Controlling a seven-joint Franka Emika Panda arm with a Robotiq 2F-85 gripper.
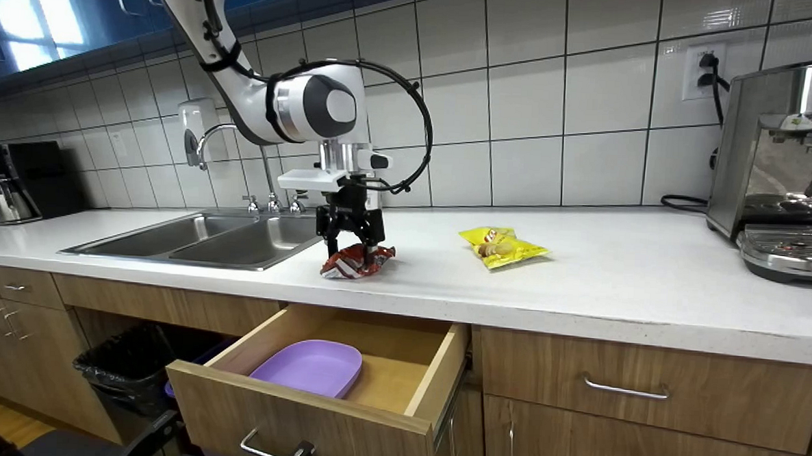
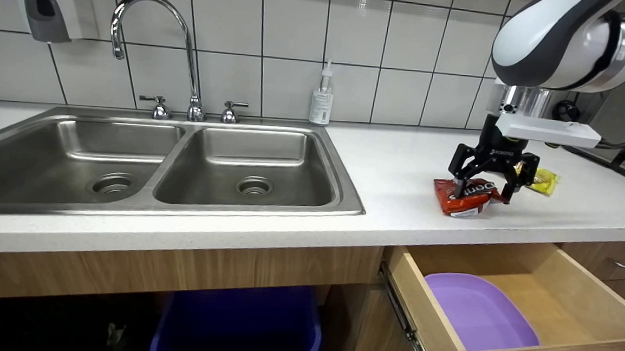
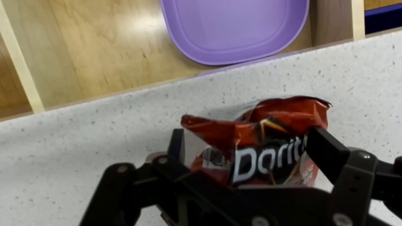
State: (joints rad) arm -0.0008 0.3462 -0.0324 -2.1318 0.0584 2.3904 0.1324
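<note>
A red Doritos bag (image 1: 341,266) lies crumpled on the white counter near its front edge. It also shows in an exterior view (image 2: 449,201) and in the wrist view (image 3: 267,157). My gripper (image 1: 351,254) points down over the bag with its fingers spread wide on either side of it. In the wrist view (image 3: 246,138) there is a gap between the left finger and the bag. The right finger overlaps the bag's edge; whether it touches cannot be told. A yellow snack bag (image 1: 504,249) lies on the counter farther back.
Below the counter edge, an open wooden drawer (image 1: 302,415) holds a purple dish (image 2: 478,310). A double steel sink (image 2: 169,172) with a tall faucet (image 2: 192,59) is beside the arm. A coffee machine (image 1: 772,168) stands on the counter. A blue bin (image 2: 238,323) sits under the counter.
</note>
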